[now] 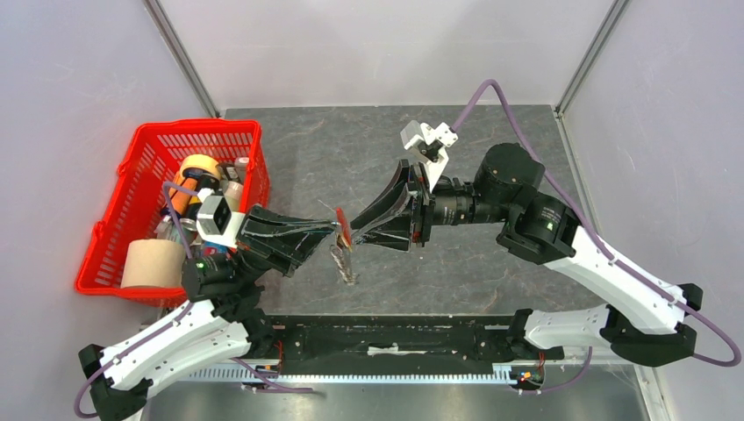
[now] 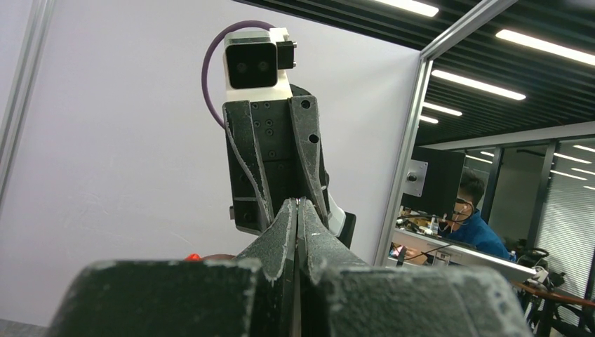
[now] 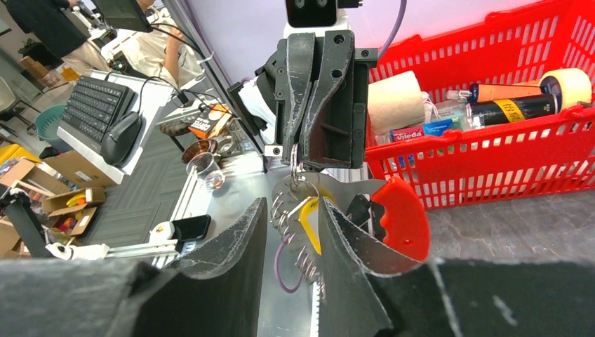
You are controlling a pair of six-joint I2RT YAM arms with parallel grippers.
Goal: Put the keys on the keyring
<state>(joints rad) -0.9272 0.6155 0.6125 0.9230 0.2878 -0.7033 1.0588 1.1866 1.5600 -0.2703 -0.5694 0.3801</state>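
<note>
Right claw (image 3: 293, 208) is held spread around a yellow tag (image 3: 309, 219); silvery keys (image 3: 289, 189) are pinched aloft by the left claw (image 3: 298, 151), likely steadying the keyring (image 3: 401, 217).

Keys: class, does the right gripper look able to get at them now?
Likely yes: the keys hang from the shut left gripper, just beyond the open right gripper, with nothing between.

We log: keys (image 3: 291, 191) shiny silvery metal | basket (image 1: 197, 124) glossy red plastic | table (image 1: 351, 149) matt grey, stone-like
</note>
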